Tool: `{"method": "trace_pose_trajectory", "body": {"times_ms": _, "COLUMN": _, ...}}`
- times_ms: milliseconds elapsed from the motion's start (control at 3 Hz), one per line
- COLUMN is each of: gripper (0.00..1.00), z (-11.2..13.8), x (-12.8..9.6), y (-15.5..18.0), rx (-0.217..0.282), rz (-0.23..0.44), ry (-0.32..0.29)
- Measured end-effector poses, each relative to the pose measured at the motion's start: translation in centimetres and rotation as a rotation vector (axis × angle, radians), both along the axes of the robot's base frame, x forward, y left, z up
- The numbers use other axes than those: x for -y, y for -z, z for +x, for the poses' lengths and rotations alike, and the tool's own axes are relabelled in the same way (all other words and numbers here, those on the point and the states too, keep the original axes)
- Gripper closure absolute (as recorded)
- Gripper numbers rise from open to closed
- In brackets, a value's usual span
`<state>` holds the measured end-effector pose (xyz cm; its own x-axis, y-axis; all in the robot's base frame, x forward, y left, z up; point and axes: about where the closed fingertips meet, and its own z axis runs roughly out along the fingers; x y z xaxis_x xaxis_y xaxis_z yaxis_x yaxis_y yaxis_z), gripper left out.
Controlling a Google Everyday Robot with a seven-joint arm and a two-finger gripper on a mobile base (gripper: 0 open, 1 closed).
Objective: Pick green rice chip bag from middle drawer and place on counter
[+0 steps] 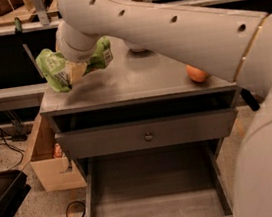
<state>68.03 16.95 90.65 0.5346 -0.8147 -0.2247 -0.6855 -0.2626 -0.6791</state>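
Note:
My gripper [73,71] is shut on the green rice chip bag [55,70], a crumpled light-green foil bag with a white panel. It holds the bag over the left part of the counter [137,82], close to the surface near the left edge. My large white arm crosses the view from the right. The middle drawer [155,193] is pulled out below, and its bare gray floor shows nothing in it.
An orange fruit [197,73] lies on the right side of the counter. A white bowl [135,47] is partly hidden behind my arm at the counter's back. A shut drawer front with a round knob [149,136] sits above the open drawer. A cardboard box [50,160] stands left of the cabinet.

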Motion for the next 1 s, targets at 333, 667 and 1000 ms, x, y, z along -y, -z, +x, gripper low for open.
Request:
{"method": "trace_pose_trajectory", "body": {"times_ms": 333, "gripper": 0.82, "z": 0.12, "x": -0.24, "y": 0.09, "rx": -0.001, "rz": 0.002, "ry": -0.002}}
{"method": "trace_pose_trajectory", "body": {"times_ms": 667, "gripper": 0.6, "z": 0.07, "x": -0.36, "y": 0.17, "rx": -0.002, "rz": 0.001, "ry": -0.004}}
{"method": "trace_pose_trajectory", "body": {"times_ms": 1000, "gripper": 0.36, "z": 0.02, "x": -0.45, "y": 0.26, "rx": -0.004, "rz": 0.0, "ry": -0.006}}
